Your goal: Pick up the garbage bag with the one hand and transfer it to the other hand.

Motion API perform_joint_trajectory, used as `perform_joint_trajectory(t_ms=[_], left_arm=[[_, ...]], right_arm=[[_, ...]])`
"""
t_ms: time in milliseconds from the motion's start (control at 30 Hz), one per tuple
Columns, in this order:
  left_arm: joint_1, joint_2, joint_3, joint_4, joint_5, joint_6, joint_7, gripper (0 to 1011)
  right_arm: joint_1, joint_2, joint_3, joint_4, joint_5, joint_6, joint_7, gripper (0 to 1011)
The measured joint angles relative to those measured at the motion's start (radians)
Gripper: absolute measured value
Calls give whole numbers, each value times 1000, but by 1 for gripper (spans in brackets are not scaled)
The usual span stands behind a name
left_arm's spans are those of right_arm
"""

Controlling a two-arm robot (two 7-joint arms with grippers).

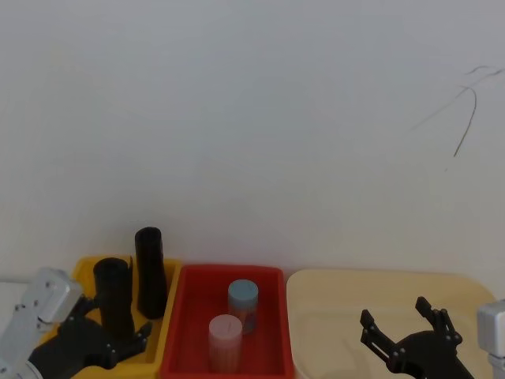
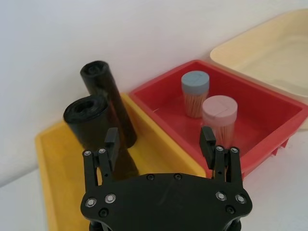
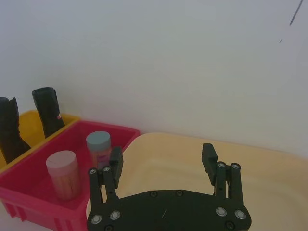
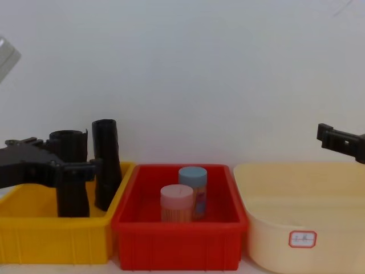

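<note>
L gripper (image 2: pixel 160 136), jaws apart, sits just beside garbage bag (image 2: pixel 86 115); it should centre on the roll mid-height before closing. R gripper (image 3: pixel 162 154) hovers, jaws spread, over tub (image 3: pixel 274 161).

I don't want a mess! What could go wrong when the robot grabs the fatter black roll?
The garbage bag stands close beside the slimmer roll in the yellow bin; the open left gripper might knock that one over. In the left wrist view the bag sits toward one finger, not centred, so the grip could slip. The open right gripper is over the cream bin, so a fumbled handover might drop onto the jars in the red bin.
</note>
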Motion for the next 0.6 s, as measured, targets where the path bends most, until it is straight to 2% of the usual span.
perform_joint_trajectory(t_ms=[300,600], left_arm=[[-23,4,-21,41,-25,36,-23,1001],[-72,-15,-29,115,-29,66,-27,1002]], right_arm=[[0,0,0,0,0,0,0,1000],[0,0,0,0,0,0,0,1000]])
